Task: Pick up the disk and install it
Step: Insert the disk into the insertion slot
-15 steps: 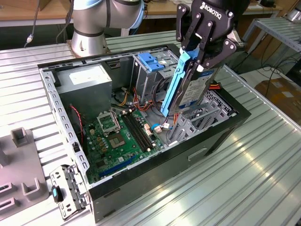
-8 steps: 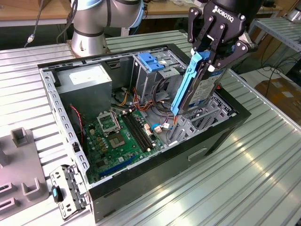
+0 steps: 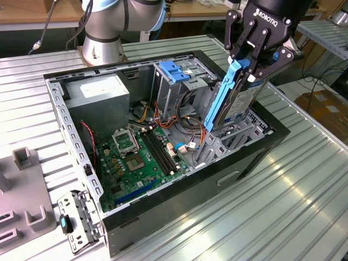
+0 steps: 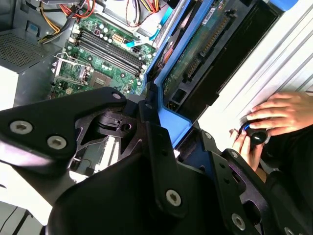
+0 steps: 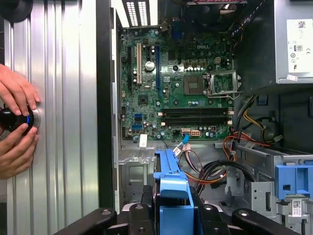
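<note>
Holding the disk (image 3: 239,103) tilted over the case (image 3: 163,204), fingers (image 3: 235,38) clamped on its top.

A: Where's the claw (image 3: 253,65)?
B: Upper right of the frame, clamped on the disk (image 3: 238,103), which stands on edge, tilted, over the open computer case (image 3: 174,209).
A: And the case?
B: Mid-frame, on the ribbed table (image 3: 288,206).

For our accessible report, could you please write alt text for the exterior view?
A black robot gripper grips a flat metal hard drive with blue plastic side rails, tilted on edge over an open black computer case, beside a blue-topped metal drive cage.
</note>
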{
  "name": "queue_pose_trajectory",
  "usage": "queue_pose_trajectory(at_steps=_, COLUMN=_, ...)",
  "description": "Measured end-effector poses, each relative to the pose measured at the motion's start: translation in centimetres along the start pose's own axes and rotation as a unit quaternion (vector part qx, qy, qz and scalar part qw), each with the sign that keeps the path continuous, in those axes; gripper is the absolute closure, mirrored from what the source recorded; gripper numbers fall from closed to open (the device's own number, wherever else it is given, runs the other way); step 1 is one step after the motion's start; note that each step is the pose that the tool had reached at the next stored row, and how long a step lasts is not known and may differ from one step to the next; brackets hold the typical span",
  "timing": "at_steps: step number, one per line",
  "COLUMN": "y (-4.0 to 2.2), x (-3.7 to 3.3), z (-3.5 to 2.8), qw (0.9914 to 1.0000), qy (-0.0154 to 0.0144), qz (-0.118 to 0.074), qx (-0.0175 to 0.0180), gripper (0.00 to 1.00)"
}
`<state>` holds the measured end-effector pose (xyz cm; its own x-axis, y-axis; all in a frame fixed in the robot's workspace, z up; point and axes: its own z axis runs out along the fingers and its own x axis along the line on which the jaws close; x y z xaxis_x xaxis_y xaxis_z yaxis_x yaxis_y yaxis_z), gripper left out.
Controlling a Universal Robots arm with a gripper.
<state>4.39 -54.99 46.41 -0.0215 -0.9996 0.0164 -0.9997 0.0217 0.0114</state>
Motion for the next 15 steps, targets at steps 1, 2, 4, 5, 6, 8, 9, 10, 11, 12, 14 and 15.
queue_pose_trajectory(at_steps=1, y=0.0, x=0.0, z=0.0, qw=1.0, qy=0.0, qz=0.0, qx=0.0, gripper=0.63)
queue_pose_trajectory(at_steps=2, y=0.0, x=0.0, z=0.0, qw=1.0, qy=0.0, qz=0.0, qx=0.0, gripper=0.63)
queue_pose_trajectory(at_steps=4, y=0.0, x=0.0, z=0.0, qw=1.0, qy=0.0, qz=0.0, qx=0.0, gripper=0.63)
queue_pose_trajectory(at_steps=5, y=-0.01, x=0.0, z=0.0, qw=1.0, qy=0.0, qz=0.0, qx=0.0, gripper=0.63)
queue_pose_trajectory(at_steps=6, y=-0.01, x=0.0, z=0.01, qw=1.0, qy=0.0, qz=0.0, qx=0.0, gripper=0.63)
queue_pose_trajectory(at_steps=8, y=-0.01, x=0.0, z=0.01, qw=1.0, qy=0.0, qz=0.0, qx=0.0, gripper=0.63)
queue_pose_trajectory(at_steps=9, y=-0.01, x=0.0, z=0.02, qw=1.0, qy=0.0, qz=0.0, qx=0.0, gripper=0.63)
queue_pose_trajectory(at_steps=10, y=-0.01, x=0.0, z=0.04, qw=1.0, qy=0.0, qz=0.0, qx=0.0002, gripper=0.63)
queue_pose_trajectory(at_steps=11, y=-0.02, x=0.0, z=0.06, qw=1.0, qy=-0.0001, qz=0.0, qx=0.0004, gripper=0.63)
queue_pose_trajectory(at_steps=12, y=-0.05, x=0.0, z=0.07, qw=1.0, qy=0.0, qz=0.0, qx=0.0007, gripper=0.63)
queue_pose_trajectory(at_steps=14, y=-0.13, x=-0.01, z=0.17, qw=0.99999, qy=-0.0001, qz=0.0, qx=0.0033, gripper=0.63)
queue_pose_trajectory(at_steps=15, y=-0.14, x=-0.01, z=0.19, qw=0.99999, qy=-0.0001, qz=0.0, qx=0.0041, gripper=0.63)
